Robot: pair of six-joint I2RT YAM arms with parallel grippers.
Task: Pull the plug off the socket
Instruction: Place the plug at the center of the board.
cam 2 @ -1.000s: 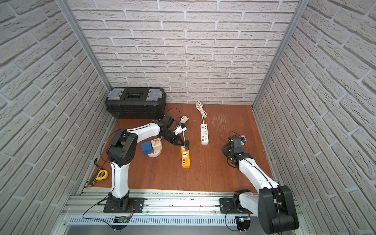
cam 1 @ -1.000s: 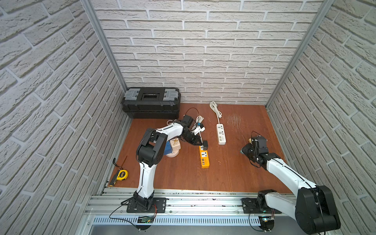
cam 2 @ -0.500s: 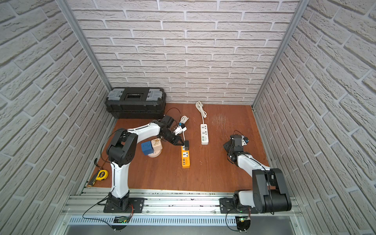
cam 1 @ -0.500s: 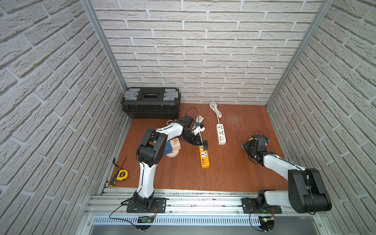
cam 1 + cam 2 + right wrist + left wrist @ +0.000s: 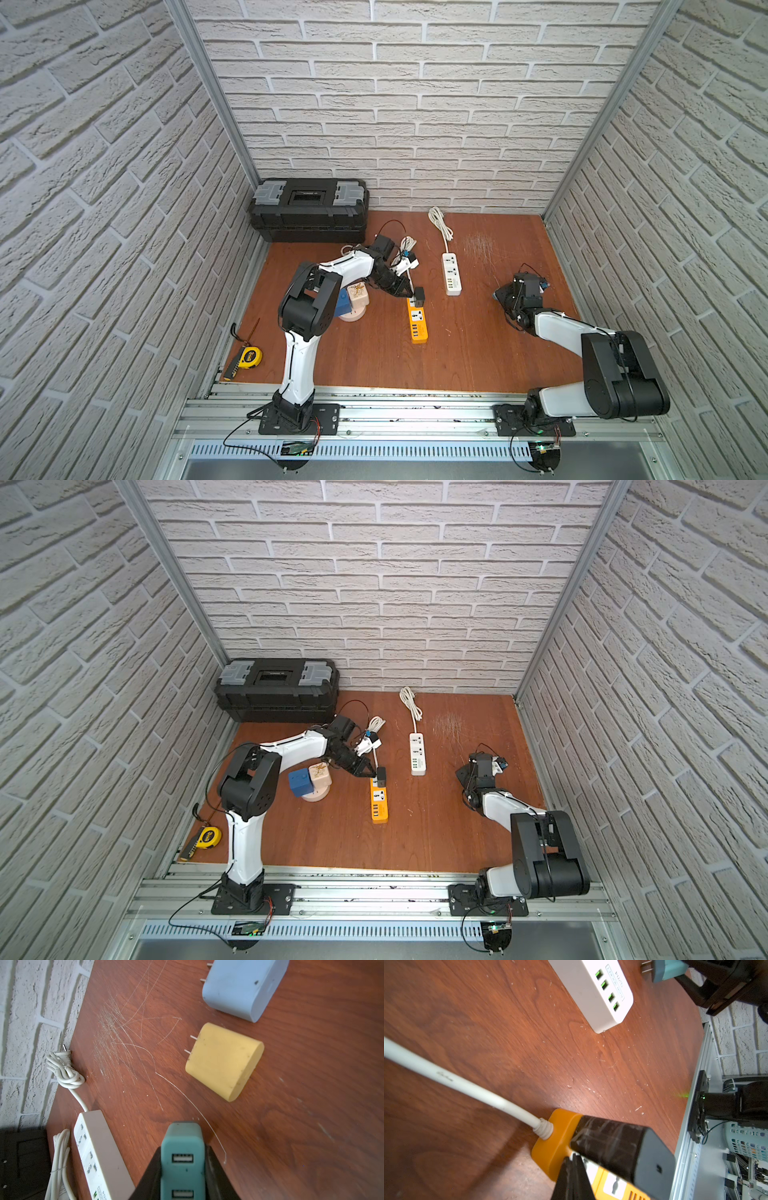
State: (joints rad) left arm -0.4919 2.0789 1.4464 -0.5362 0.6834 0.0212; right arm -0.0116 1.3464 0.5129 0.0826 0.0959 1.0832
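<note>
two power strips (image 5: 417,328), one black plug (image 5: 419,296)

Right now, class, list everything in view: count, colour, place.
toolbox: 1, black, back left corner.
orange power strip: 1, orange, centre.
white power strip: 1, white, right of orange.
black plug: 1, black, in orange strip's far end.
yellow charger: 1, yellow, lying at right side.
pale blue charger: 1, pale blue, beside yellow.
tape measure: 1, yellow, front left edge.
blocks: 2, blue and wooden, left of orange strip.
teal charger: 1, teal, in right gripper.
left gripper: 1, black, shut, beside black plug.
right gripper: 1, black, shut on teal charger.
</note>
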